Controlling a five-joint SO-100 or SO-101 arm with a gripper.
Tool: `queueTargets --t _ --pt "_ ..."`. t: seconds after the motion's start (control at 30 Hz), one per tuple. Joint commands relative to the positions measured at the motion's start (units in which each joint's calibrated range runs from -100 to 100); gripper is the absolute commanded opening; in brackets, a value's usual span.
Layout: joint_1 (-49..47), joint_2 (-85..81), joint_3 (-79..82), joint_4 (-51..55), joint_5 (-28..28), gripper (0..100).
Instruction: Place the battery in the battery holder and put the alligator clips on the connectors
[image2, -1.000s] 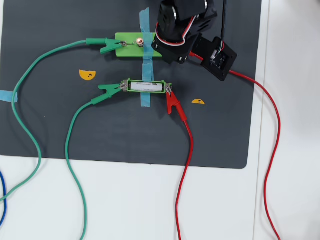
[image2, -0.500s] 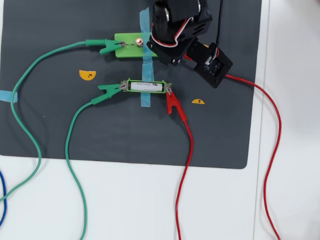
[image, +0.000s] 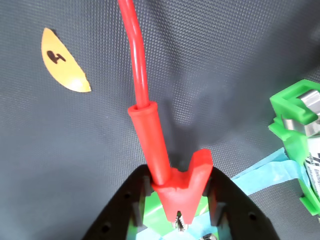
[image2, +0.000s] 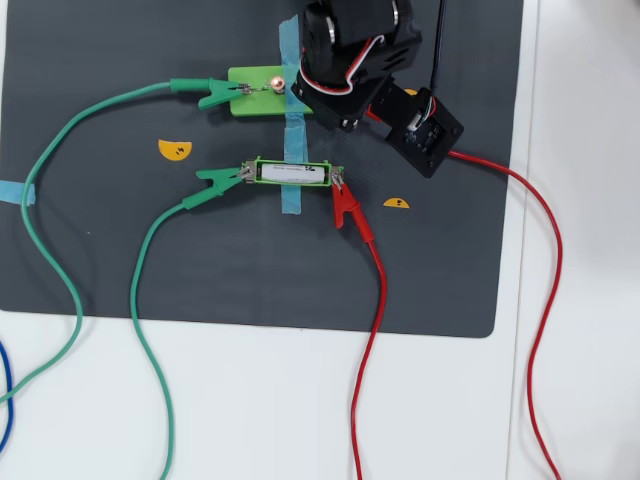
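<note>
In the wrist view my gripper (image: 177, 202) is shut on a red alligator clip (image: 172, 180), whose metal teeth point down over the green plate (image: 152, 215); its red wire (image: 137, 55) runs up and away. The bright green battery holder (image: 292, 120) shows at the right edge with a metal connector tab (image: 312, 100). From overhead, the white battery (image2: 300, 174) lies inside the holder (image2: 257, 173). A green clip (image2: 218, 180) bites its left tab and a second red clip (image2: 345, 205) its right tab. Another green clip (image2: 215, 92) grips the plate (image2: 250, 100) near its copper-coloured post (image2: 277, 82). The arm (image2: 350, 50) hides the plate's right end.
Blue tape (image2: 292, 200) runs under holder and over plate on the dark mat (image2: 200, 270). Orange half-disc stickers (image2: 174, 150) lie on the mat at left and right (image2: 396, 203). Long green and red wires trail off the mat onto the white table (image2: 450, 400).
The arm has shifted left and slightly down with the red clip, drawing its wire along, and now covers the plate's right end. Everything else stayed put.
</note>
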Motion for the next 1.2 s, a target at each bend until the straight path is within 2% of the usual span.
queueTargets --t 0.0,0.2,0.37,0.4,0.53,0.87,1.03,1.17 --pt "1.9 -0.3 -0.1 0.4 0.1 1" --pt "1.8 -0.3 -0.1 0.2 1.3 2" --pt "1.7 -0.3 -0.2 0.3 2.0 20" --pt "0.7 -0.3 -0.1 0.3 2.0 26" --pt "-0.9 -0.2 1.0 0.3 2.0 35" --pt "-3.6 -0.9 0.8 0.4 2.0 36" --pt "-4.9 -9.0 2.7 2.9 2.0 36" --pt "-4.7 -14.3 2.9 5.2 4.3 36"
